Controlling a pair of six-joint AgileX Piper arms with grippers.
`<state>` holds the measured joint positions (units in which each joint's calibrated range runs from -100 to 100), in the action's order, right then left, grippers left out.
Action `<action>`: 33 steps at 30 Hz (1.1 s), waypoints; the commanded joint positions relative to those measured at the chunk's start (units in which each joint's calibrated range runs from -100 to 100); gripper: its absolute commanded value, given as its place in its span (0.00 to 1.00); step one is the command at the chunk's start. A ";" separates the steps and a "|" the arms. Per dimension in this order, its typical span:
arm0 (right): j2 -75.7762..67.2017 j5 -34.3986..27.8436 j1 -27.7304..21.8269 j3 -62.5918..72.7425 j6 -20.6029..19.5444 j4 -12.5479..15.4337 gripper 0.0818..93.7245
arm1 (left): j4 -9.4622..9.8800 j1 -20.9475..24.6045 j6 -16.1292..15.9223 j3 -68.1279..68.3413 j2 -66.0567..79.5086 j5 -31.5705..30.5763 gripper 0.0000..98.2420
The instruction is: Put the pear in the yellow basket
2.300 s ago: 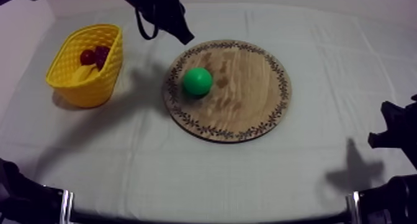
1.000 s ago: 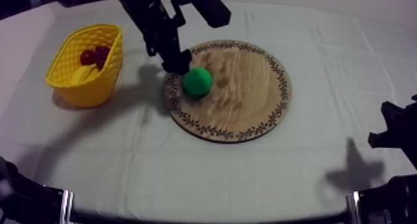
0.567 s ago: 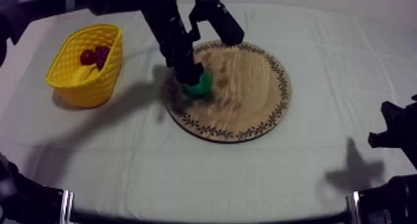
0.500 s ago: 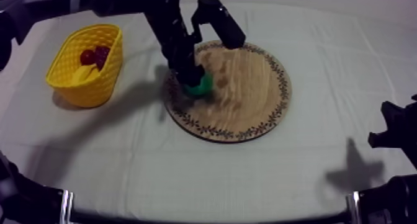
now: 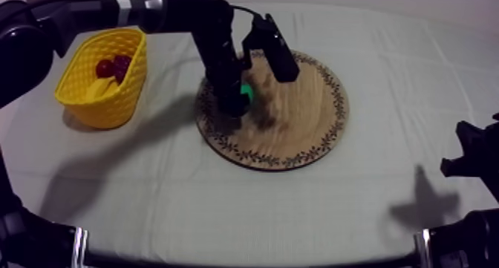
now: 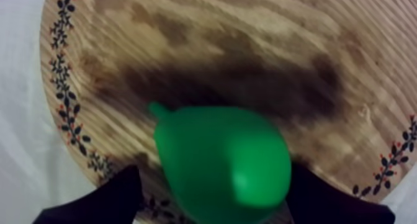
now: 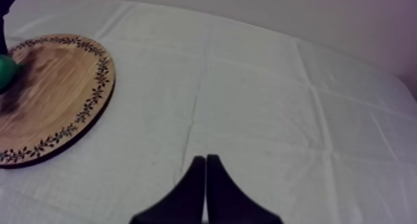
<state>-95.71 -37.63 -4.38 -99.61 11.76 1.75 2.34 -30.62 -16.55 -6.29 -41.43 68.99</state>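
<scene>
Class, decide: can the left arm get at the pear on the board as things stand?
Probably yes: the left pincer straddles the pear on the board, open, with nothing in between.

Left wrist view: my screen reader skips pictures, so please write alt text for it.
A green pear lies on the round wooden board between the open jaws of the left gripper, one black jaw at each side. The board's patterned rim borders grey-white cloth.

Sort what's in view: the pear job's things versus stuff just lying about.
Job: green toy pear; round wooden board with patterned rim; yellow lattice basket; left gripper, fingers astride the pear.
Lying about: small red fruit, dark grapes, yellow banana, all in the basket; right gripper, shut, over grey-white cloth.
</scene>
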 commanded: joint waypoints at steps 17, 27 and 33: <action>-0.05 -0.11 0.02 -0.05 -0.01 -0.02 0.00 | -0.16 -0.54 1.54 -1.24 -3.20 -2.86 0.62; -0.05 -0.11 0.02 -0.05 0.00 -0.02 0.00 | -0.26 0.37 2.05 -0.08 0.03 -3.78 0.44; -0.05 -0.11 0.08 -0.05 -0.01 -0.02 0.00 | 0.98 1.73 3.63 3.27 8.12 -3.77 0.44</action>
<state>-95.71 -37.73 -4.34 -99.61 11.76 1.75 3.15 -29.17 -13.46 -3.49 -36.19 65.23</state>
